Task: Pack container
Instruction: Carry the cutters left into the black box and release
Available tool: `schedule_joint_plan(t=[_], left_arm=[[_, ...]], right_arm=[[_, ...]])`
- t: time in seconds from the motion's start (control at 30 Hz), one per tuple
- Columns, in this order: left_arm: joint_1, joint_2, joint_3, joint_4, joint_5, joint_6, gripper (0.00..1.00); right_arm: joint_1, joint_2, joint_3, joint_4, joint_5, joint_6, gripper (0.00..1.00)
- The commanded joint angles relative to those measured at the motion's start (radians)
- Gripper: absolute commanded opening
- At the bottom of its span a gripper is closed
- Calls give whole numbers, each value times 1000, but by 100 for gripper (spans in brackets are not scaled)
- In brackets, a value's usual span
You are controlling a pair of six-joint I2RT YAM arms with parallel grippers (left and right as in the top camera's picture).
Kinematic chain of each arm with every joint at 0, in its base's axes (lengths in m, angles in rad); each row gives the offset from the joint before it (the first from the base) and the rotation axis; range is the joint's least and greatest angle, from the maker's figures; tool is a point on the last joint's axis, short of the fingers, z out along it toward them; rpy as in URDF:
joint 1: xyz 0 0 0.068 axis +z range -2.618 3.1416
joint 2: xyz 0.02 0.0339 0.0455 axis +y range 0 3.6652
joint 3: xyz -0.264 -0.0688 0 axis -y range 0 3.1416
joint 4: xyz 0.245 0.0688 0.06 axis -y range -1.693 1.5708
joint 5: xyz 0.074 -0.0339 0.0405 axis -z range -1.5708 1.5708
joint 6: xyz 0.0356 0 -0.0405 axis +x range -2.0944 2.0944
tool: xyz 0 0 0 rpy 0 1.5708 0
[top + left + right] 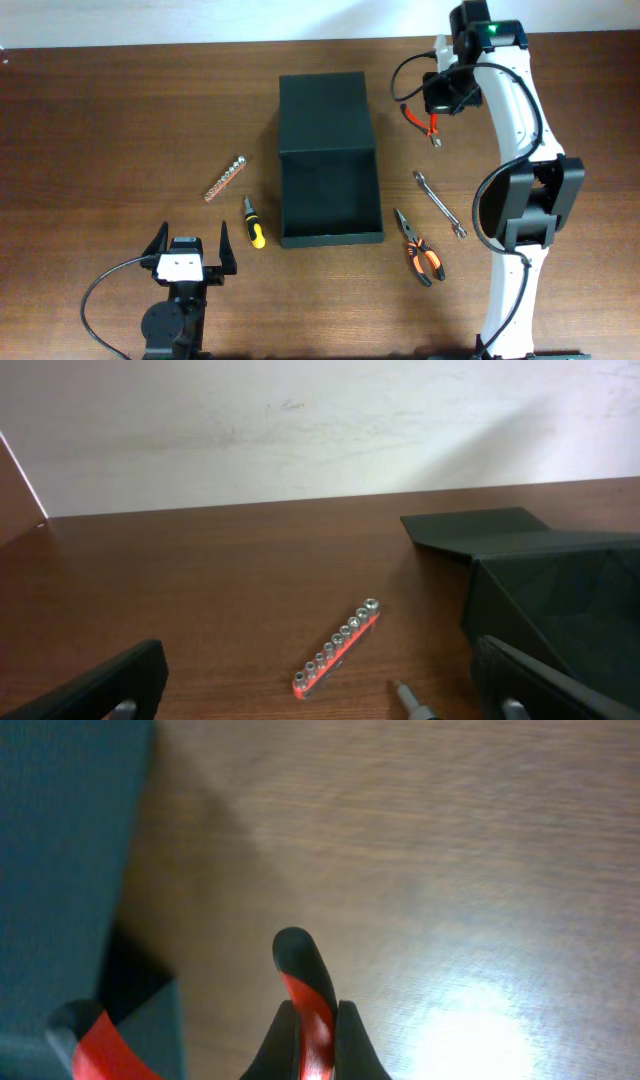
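Right pincer point(318, 1022) clamped on a red-and-black-handled hand tool point(432, 123), dark green-black matte rectangular container point(330, 165) to its left; left pincer point(192, 238) spread apart.

You have one container point(330, 195), one wrench point(440, 205), one screwdriver point(254, 222) and one socket rail point(224, 178). Pliers come to two: one orange-handled pair point(422, 256), one red-handled pair point(430, 124).

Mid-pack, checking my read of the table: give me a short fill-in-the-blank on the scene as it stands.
1. The right gripper is shut on a ___-handled tool.
2. The left gripper stands ___, holding nothing.
3. In the overhead view, the socket rail lies on the ___ side of the container.
Missing words: red; open; left.
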Motion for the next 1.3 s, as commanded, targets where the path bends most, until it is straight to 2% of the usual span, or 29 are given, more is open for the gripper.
schedule_joint_plan(t=[0.0, 0.37, 0.7, 0.93, 1.27], left_arm=[[-3, -7, -5, 0, 8, -2, 99], [-3, -7, -5, 0, 8, -2, 99], [-3, -7, -5, 0, 8, -2, 99], [-3, -7, -5, 0, 8, -2, 99], [-3, -7, -5, 0, 8, -2, 99]], right_arm=[[75, -43, 65, -52, -51, -80, 4], [320, -55, 76, -116, -56, -156, 4], [455, -55, 52, -127, -7, -190, 4], [486, -54, -46, -112, 44, -216, 4], [487, -54, -243, 56, 52, -231, 4]])
